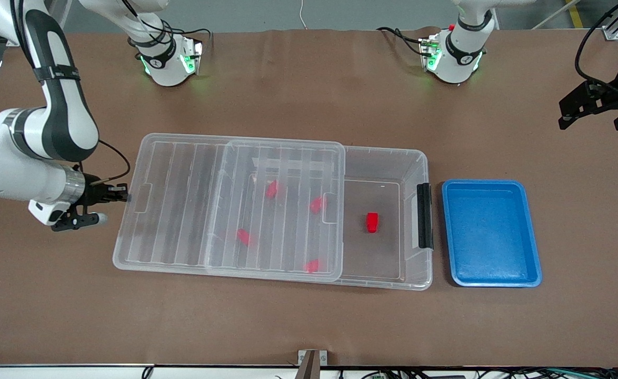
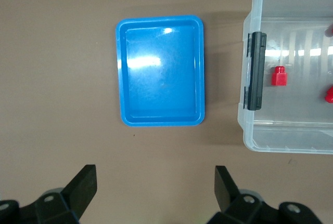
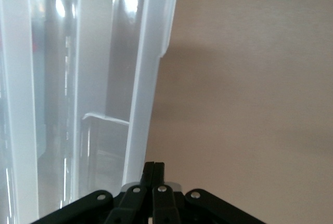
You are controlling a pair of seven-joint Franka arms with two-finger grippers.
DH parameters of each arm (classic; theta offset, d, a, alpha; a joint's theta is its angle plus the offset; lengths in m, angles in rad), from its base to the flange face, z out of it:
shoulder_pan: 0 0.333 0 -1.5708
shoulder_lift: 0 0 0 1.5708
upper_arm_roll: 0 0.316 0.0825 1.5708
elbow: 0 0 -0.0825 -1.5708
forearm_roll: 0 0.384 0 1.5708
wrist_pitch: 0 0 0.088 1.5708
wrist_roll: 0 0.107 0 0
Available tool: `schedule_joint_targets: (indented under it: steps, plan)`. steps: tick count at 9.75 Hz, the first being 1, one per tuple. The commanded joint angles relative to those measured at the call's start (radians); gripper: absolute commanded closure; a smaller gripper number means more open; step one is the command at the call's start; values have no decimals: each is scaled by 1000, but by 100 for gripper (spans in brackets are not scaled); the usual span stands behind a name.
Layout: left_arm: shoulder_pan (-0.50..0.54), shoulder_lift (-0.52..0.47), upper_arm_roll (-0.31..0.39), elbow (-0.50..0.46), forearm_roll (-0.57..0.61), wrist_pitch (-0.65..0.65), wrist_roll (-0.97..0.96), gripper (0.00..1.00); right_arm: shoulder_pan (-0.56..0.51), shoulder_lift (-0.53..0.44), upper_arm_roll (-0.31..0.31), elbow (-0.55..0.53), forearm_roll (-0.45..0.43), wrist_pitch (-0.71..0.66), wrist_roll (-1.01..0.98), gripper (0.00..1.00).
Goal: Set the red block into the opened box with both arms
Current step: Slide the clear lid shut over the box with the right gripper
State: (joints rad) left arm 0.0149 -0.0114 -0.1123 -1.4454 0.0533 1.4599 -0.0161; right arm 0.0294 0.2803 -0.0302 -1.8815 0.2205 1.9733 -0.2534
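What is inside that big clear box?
Five small red blocks lie in the box. One red block sits in the uncovered part near the black latch; four show blurred through the slid-aside clear lid. The lid's ribs could hide anything smaller.

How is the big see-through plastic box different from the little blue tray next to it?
The large clear plastic box is see-through, while the small blue plastic tray is solid blue. The box is much longer and deeper; the tray is small and shallow. The box holds red blocks and has a ribbed clear lid slid partway across it, while the tray holds nothing and has no lid. Both are rectangular with rounded corners and sit on the brown table.
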Motion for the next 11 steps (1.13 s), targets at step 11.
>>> schedule_joint_targets:
  steps: [11]
  plan:
    - [-6,-5,-6,-37,-10,-24,1,0,110,82,122,76,60,82,224,100]
